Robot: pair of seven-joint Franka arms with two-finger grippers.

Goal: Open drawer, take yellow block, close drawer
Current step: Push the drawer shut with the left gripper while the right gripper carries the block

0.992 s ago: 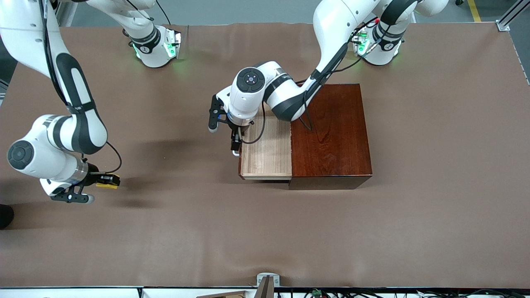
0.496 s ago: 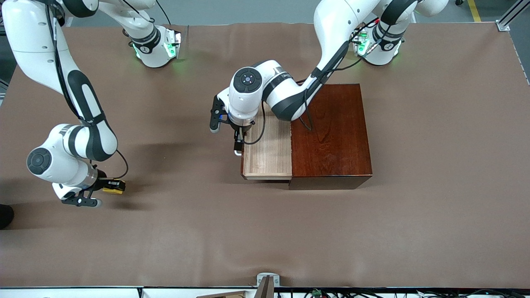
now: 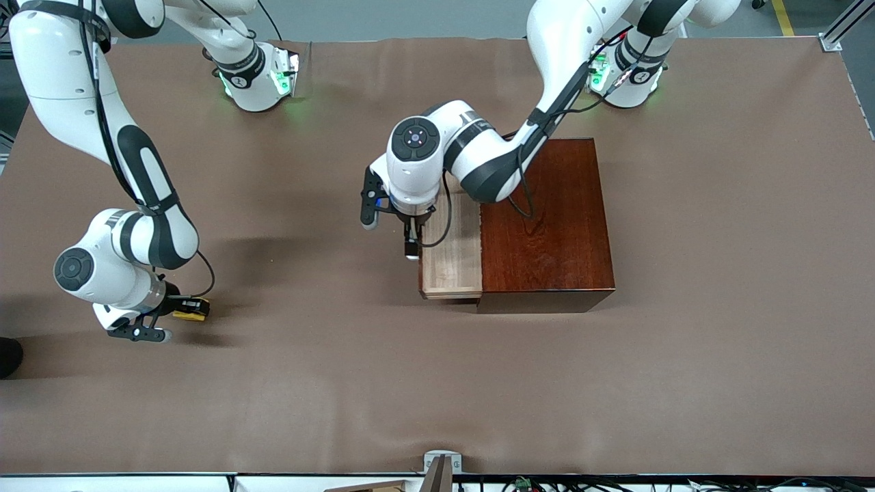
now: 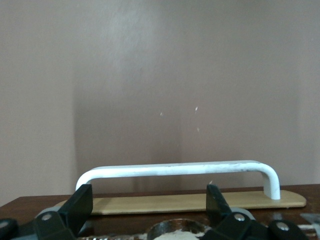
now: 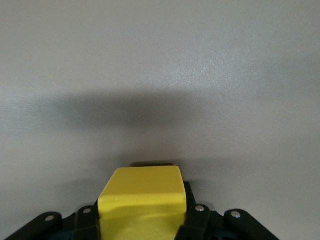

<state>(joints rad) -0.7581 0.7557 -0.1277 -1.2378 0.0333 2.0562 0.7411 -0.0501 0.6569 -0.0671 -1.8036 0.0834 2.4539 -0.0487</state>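
Since the earlier frame, the drawer (image 3: 451,263) has slid part of the way back into the dark wooden box (image 3: 543,222), and the left gripper (image 3: 410,244) has travelled with it toward the box. About a third of the pale tray now projects.

Left gripper: positioned at the white loop handle (image 4: 180,170) on the drawer front. In the left wrist view its fingers (image 4: 80,206) stand apart, one near the handle's left end, the other well in from its right end, and both short of it; no clamp on the handle is visible.

Right gripper (image 3: 179,307): closed on the yellow block (image 5: 142,192), held low over the table (image 3: 437,383) at the right arm's end, well apart from the box. This arm is lowering the block to the table.

Hazards, as judgements:
- With the fingers unclamped, contact may slip off the handle, leaving the drawer partly open.
- An off-centre push may skew the tray so that it binds in the box.
- An excessive push may shift the whole box along the table.
- Releasing the block early would drop it.
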